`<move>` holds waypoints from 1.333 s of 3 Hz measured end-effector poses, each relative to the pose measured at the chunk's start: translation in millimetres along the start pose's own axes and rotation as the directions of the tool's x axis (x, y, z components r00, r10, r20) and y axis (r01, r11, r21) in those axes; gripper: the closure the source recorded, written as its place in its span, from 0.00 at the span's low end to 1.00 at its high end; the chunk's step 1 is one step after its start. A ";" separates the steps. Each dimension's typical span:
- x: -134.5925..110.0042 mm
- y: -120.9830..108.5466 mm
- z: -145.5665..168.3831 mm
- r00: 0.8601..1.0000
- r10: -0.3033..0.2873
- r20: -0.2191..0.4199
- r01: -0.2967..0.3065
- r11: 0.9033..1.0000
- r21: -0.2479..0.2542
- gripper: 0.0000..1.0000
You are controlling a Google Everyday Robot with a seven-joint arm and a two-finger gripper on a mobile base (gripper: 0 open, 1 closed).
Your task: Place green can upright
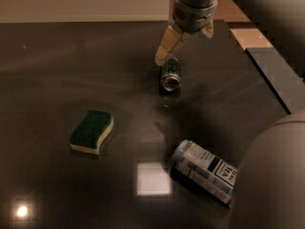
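green can on its side, gripper poised at its far end

camera view: two drink containers lie on the dark glossy table (57,70), and neither stands upright. the green can (170,71) lies on its side toward the back of the table, with one silver end facing the camera and its body running away from it. that is why the task is not yet done: the can has to be gripped and tipped onto one end. the gripper (183,46) hangs just above and behind the can. its jaws stand apart and hold nothing, and the longer pale finger (167,46) slants down so that its tip is at the can's far end. whether the tip touches the can cannot be told. this looks like the approach to a grasp across the can's round body.

whether the can is opened or full cannot be told. the other can (205,171), white-and-black label up, lies on its side near the front, well apart from the green can; its contents are not visible either. a green-topped sponge (91,131) rests flat to the left, out of the way.
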State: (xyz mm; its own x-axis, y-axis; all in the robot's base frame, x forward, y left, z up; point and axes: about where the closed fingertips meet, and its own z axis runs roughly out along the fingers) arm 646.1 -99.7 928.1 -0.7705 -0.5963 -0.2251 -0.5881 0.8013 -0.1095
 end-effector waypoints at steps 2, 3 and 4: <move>-2.3 24.0 45.5 0.994 0.078 -0.081 -0.083 0.995 -0.050 0.00; -2.8 24.4 46.3 0.994 0.078 -0.080 -0.082 0.995 -0.051 0.00; -6.5 24.1 51.1 0.989 0.102 -0.103 -0.106 0.994 -0.034 0.00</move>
State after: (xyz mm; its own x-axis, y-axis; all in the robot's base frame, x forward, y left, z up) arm 649.6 -74.1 877.5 -0.8479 -0.5129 -0.1343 -0.5108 0.8581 -0.0518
